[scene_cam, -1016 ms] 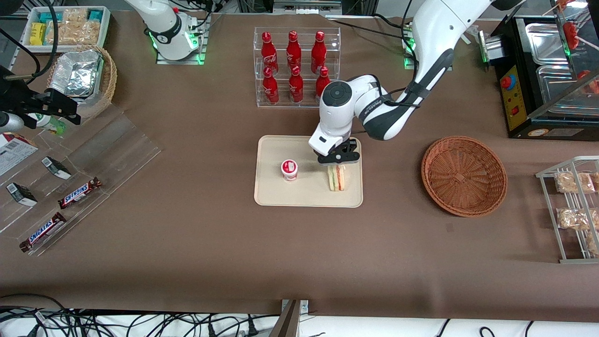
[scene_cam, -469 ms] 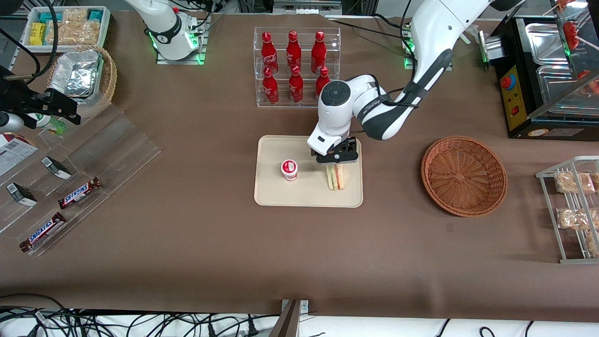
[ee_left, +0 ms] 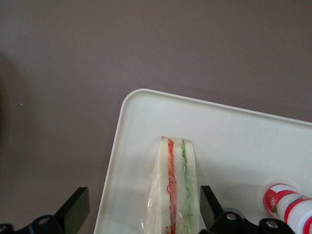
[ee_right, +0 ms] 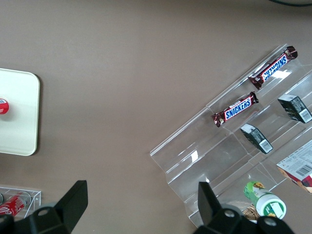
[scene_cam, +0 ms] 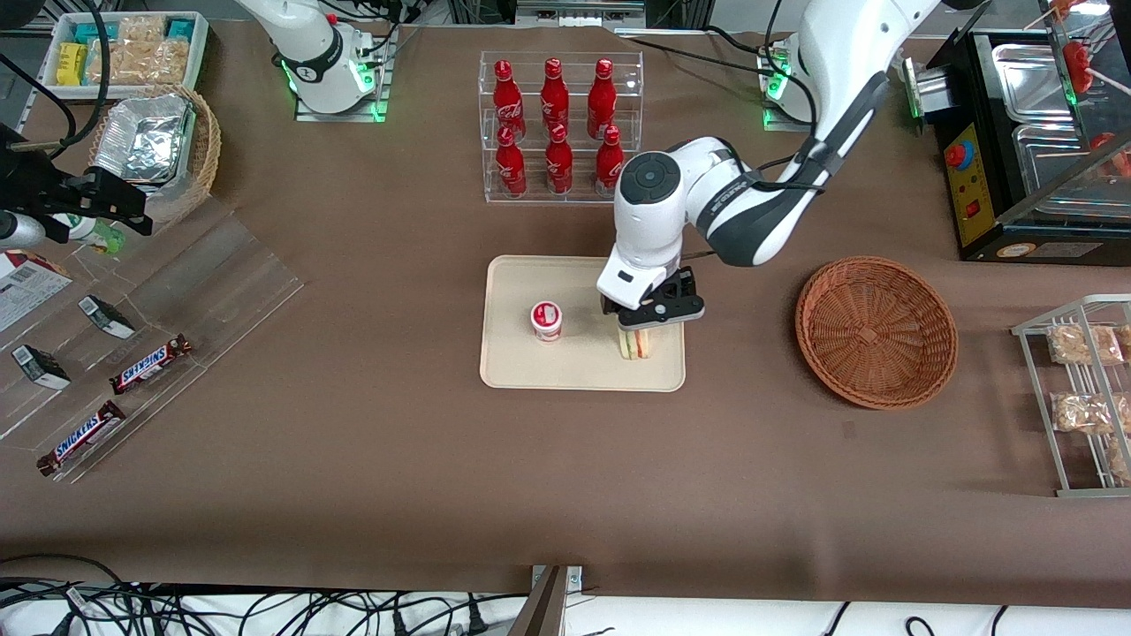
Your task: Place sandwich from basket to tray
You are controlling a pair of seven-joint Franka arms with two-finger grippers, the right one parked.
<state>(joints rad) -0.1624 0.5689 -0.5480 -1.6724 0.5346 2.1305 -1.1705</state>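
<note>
The sandwich [scene_cam: 634, 344] stands on edge on the cream tray [scene_cam: 530, 367], near the tray's end toward the basket. It is wrapped in clear film, with red and green filling lines showing in the left wrist view [ee_left: 175, 195]. My left gripper [scene_cam: 652, 311] hangs just above it, open. In the left wrist view the gripper [ee_left: 142, 204] has its black fingers [ee_left: 73, 209] spread wide on either side of the sandwich, without touching it, over the tray [ee_left: 234, 131]. The reddish-brown wicker basket [scene_cam: 875, 331] stands empty, toward the working arm's end.
A small red-and-white cup [scene_cam: 547, 320] stands on the tray beside the sandwich. A clear rack of red bottles [scene_cam: 555, 124] is farther from the camera. Snickers bars [scene_cam: 150, 364] lie on a clear stand toward the parked arm's end. A wire rack of bagged snacks [scene_cam: 1082, 397] stands past the basket.
My gripper has shifted a little toward the basket and come up off the sandwich. The sandwich stays standing on the tray.
</note>
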